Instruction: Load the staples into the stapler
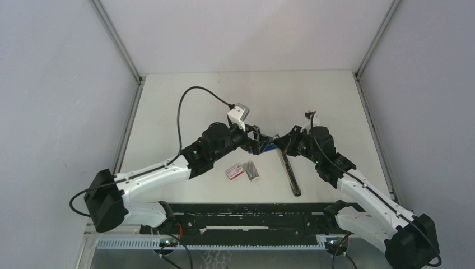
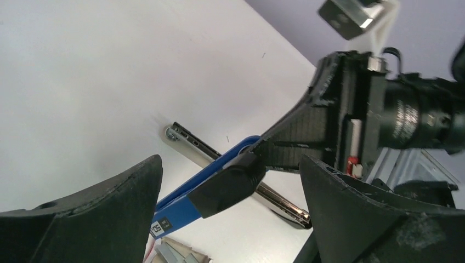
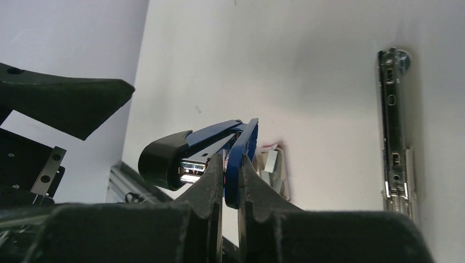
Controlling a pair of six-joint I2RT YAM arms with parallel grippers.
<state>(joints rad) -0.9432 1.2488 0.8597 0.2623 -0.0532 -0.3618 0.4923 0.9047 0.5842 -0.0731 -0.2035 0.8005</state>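
The stapler (image 1: 269, 148) is blue with a black end cap (image 2: 230, 183) and hangs tilted above the table's middle. My right gripper (image 3: 230, 164) is shut on its thin blue arm (image 3: 241, 148). My left gripper (image 2: 230, 164) is open, its two fingers standing wide on either side of the black cap without touching it. The staples (image 1: 252, 170) lie in their grey tray beside the small red-and-white box (image 1: 234, 171), on the table just in front of both grippers. In the wrist views only a corner of the staples (image 2: 170, 255) (image 3: 271, 161) shows behind the stapler.
A long silver metal rail with a black base (image 1: 289, 171) lies flat on the table right of the staples, running towards the near edge; this rail (image 3: 393, 126) also shows in the right wrist view. Grey walls enclose the table (image 1: 185, 106) on three sides.
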